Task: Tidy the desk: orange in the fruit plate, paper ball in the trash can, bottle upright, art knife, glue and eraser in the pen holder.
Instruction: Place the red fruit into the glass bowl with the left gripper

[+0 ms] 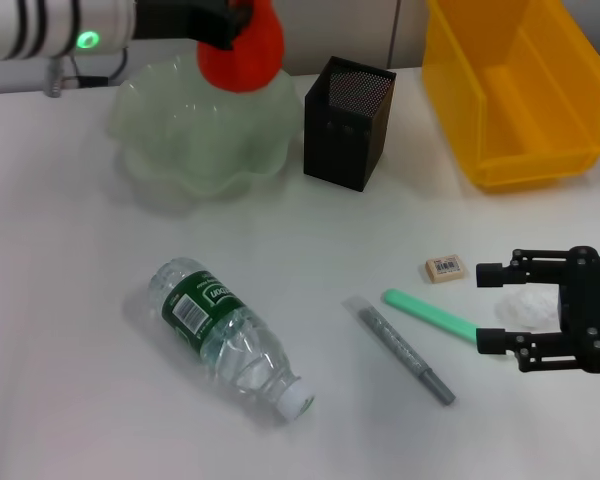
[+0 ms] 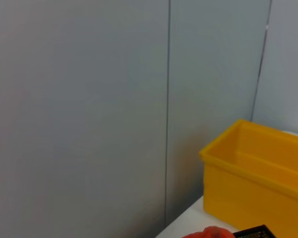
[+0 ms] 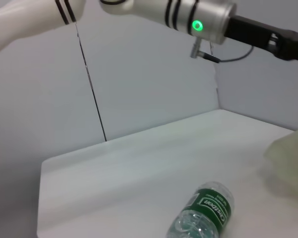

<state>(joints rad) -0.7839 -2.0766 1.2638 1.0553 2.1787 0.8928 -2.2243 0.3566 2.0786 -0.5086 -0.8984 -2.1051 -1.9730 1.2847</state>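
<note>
We see the left gripper (image 1: 242,30) at the far left, its jaws gripping the orange (image 1: 243,52) just above the far rim of the fruit plate (image 1: 202,135), which holds nothing else that we can see. Right of the plate stands the pen holder (image 1: 348,122); we cannot see its floor. Further right, at the far right corner, sits the trash can (image 1: 515,90), and the part of its inside that shows is bare.

On the near half of the desk (image 1: 80,400) the bottle (image 1: 225,335) lies on its side, cap pointing near and right. To its right lie a grey pen-like stick (image 1: 400,350) and a green stick (image 1: 430,315), which passes beneath the lower finger at its right end. The eraser (image 1: 445,269) lies just beyond them, apart from both.

The right gripper (image 1: 490,306) hovers at the near right with its jaws open, well above a white crumpled paper ball (image 1: 525,307) lying on the desk. Nothing stands between the left gripper and the plate.
</note>
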